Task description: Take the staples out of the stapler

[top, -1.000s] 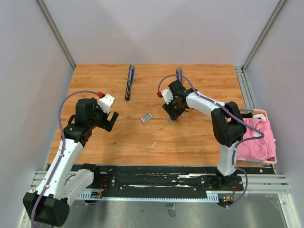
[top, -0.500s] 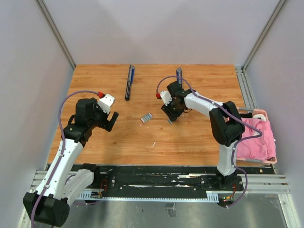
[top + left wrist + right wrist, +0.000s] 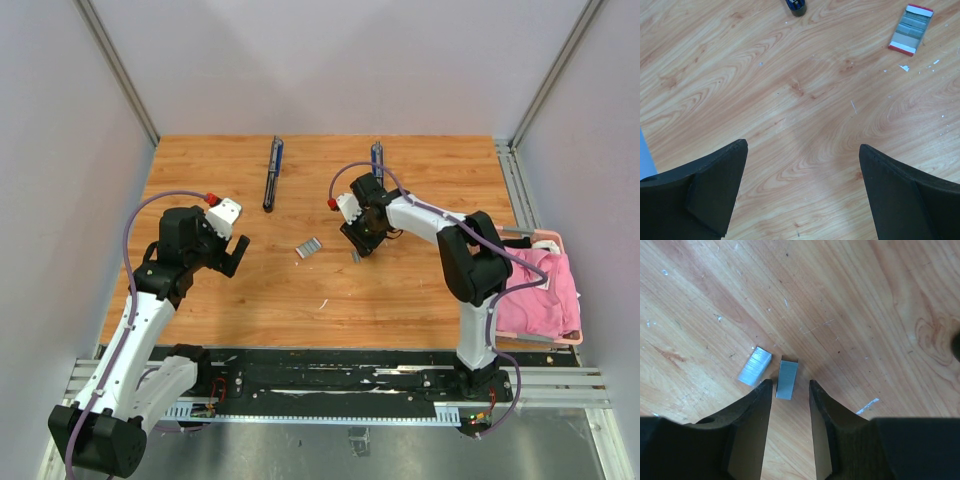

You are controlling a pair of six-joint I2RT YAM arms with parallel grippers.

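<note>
Centre right pincer (image 3: 790, 385), released to a narrow gap, on the staple strip (image 3: 787, 381) lying flat on desk (image 3: 865, 300) between its tips; avoid second strip (image 3: 755, 366) just beside. Drop to wood, close gently, probably skids. Leave left pincer (image 3: 802, 150) released wide

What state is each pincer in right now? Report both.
Left pincer: open wide, empty.
Right pincer: narrowly open, the end of one staple strip between its tips, not clamped.
</note>
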